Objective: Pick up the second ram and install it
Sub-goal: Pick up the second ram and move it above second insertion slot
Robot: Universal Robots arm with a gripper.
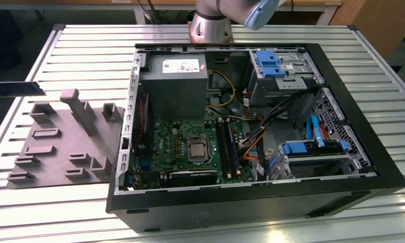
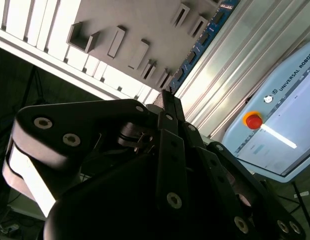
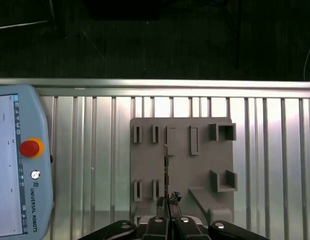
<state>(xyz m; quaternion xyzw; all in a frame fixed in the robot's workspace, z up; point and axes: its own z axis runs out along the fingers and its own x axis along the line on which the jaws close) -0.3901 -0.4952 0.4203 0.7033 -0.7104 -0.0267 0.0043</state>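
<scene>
Bench (image 1: pixel 87 45): ribbed aluminium slats, pale and shiny, running lengthwise.

Computer case (image 1: pixel 256 202): black metal box lying on its side, open on top, taking up the bench's half on the exterior view's right. Inside it are a green circuit board (image 1: pixel 182 136), a plain grey metal power box (image 1: pixel 172 86), blue plastic drive clips and loose orange, yellow and blue wires.

Tray (image 1: pixel 61 147): matte grey moulded slab with raised blocks, narrow slots and one tall post. It lies flat near the bench edge on the exterior view's left, just beside the case.

Control tablet (image 3: pixel 15 190): pale blue shell with rounded corners and a round red button (image 3: pixel 30 148), lying on the slats apart from the tray.

Arm (image 1: pixel 212 23): silver tube with a light blue cap, standing at the bench's far edge behind the case.

Gripper (image 2: pixel 167 97): black bolted link bars narrowing to thin tips, pinched shut on one end of the memory stick; in the first wrist view (image 3: pixel 168 205) the tips meet on it.

Memory stick (image 1: pixel 13 89): slim, flat, dark blue-green board with a row of small black chips (image 2: pixel 202 45). It is held level in the air across the bench edge on the exterior view's left, beside the tray's far corner and clear of the tray. Edge-on it is a thin line over the tray (image 3: pixel 166 165).
</scene>
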